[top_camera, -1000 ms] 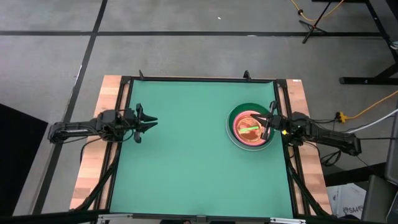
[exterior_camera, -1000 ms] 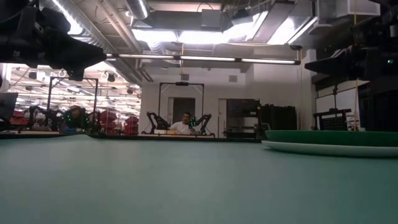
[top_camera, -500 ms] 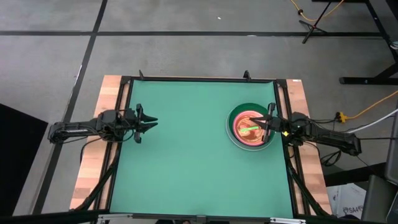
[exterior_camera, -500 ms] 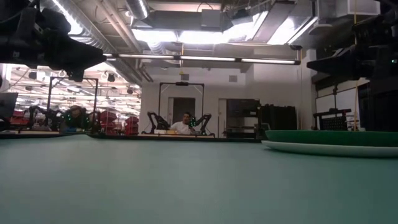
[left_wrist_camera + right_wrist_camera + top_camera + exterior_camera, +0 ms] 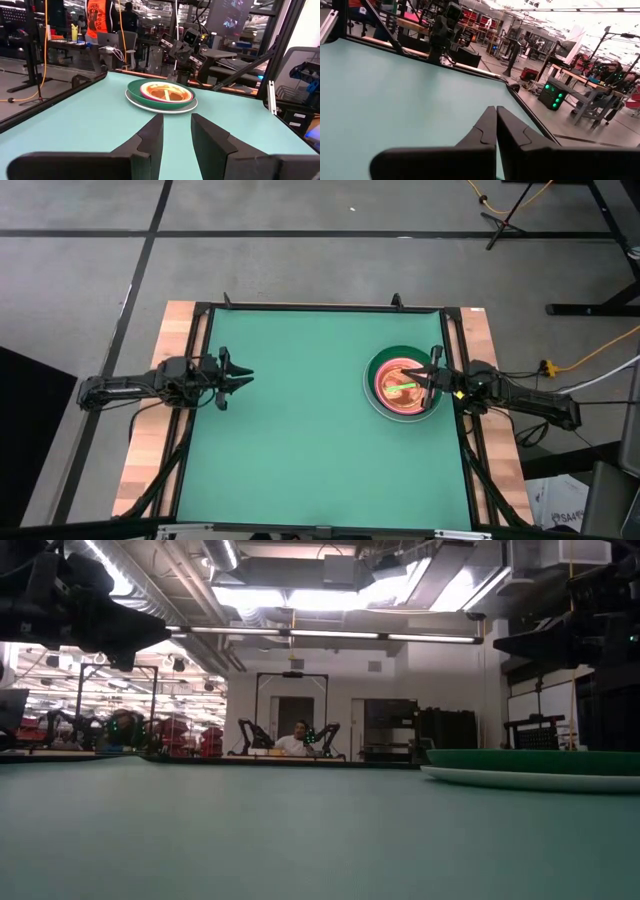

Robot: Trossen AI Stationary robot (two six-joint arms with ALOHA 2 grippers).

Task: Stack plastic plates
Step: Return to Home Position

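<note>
Near the right edge of the surface (image 5: pixel 300 450), the plastic plates (image 5: pixel 400 387) sit in one stack, stacking seemingly done; right end effector (image 5: pixel 430 380) clenched empty over its rim, left end effector (image 5: pixel 240 377) released near the left edge.

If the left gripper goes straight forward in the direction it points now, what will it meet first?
Probably the stack of plates: the left gripper points across bare green mat at it. Its height is unclear, so it may pass above and meet the right gripper behind.
</note>
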